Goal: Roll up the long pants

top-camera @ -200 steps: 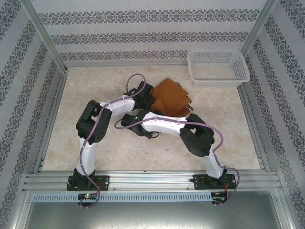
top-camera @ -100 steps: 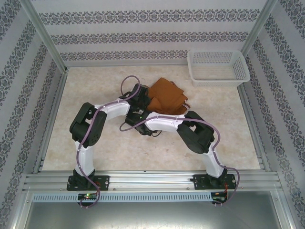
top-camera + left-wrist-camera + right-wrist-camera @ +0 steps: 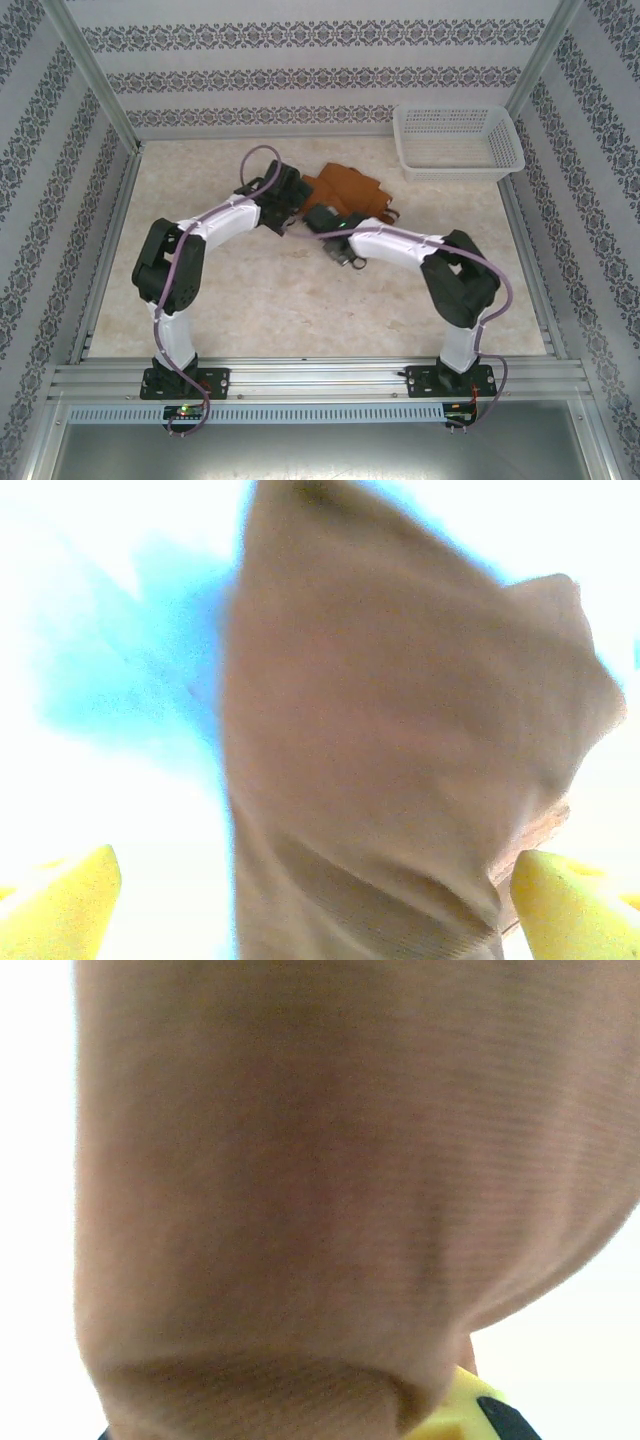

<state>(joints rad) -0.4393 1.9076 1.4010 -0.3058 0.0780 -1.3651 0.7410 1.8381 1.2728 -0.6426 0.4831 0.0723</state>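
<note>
From above, the long pants lie as a crumpled rust-brown bundle on the pale marbled table. The left gripper is at the bundle's left edge and the right gripper at its near edge. Bare tabletop spreads behind both. A white mesh basket stands close to the bundle, far right.

At the left wrist, the yellow fingers are spread wide, and soft fabric rises between and ahead of them.

At the right wrist, finely ribbed fabric crowds over one yellow finger. I cannot tell whether those jaws pinch it.
</note>
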